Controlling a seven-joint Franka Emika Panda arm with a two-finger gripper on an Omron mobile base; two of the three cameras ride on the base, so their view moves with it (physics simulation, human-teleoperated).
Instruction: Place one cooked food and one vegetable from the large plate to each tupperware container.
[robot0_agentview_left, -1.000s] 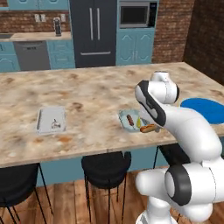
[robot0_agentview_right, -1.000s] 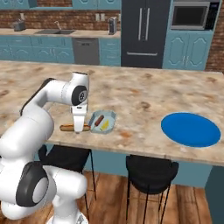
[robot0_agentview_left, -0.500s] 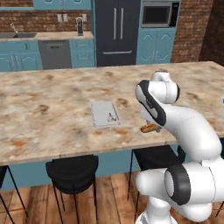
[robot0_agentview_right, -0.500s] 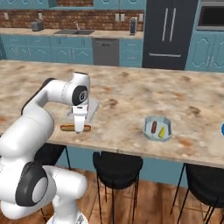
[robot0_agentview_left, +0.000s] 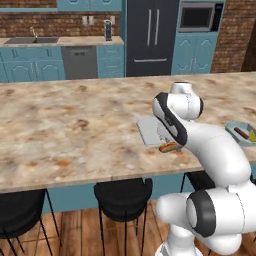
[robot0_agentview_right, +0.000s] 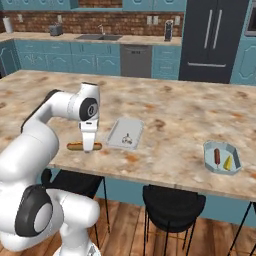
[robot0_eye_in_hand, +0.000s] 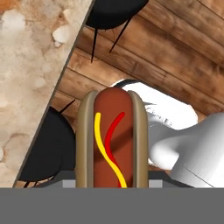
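I see my claw (robot0_agentview_right: 89, 148) clamped on the hot dog (robot0_agentview_right: 84, 146), held level over the bench's (robot0_agentview_right: 165, 112) near edge, just left of the rectangular tray (robot0_agentview_right: 125, 133).

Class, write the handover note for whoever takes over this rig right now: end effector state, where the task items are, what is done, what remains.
End effector: shut on the hot dog, held level near the counter's front edge, left of the rectangular tray.
Rectangular tray: holds a small whitish piece, apparently the garlic.
Octagonal tray: sausage and corn inside; appears done.
Left: put the hot dog in the rectangular tray.
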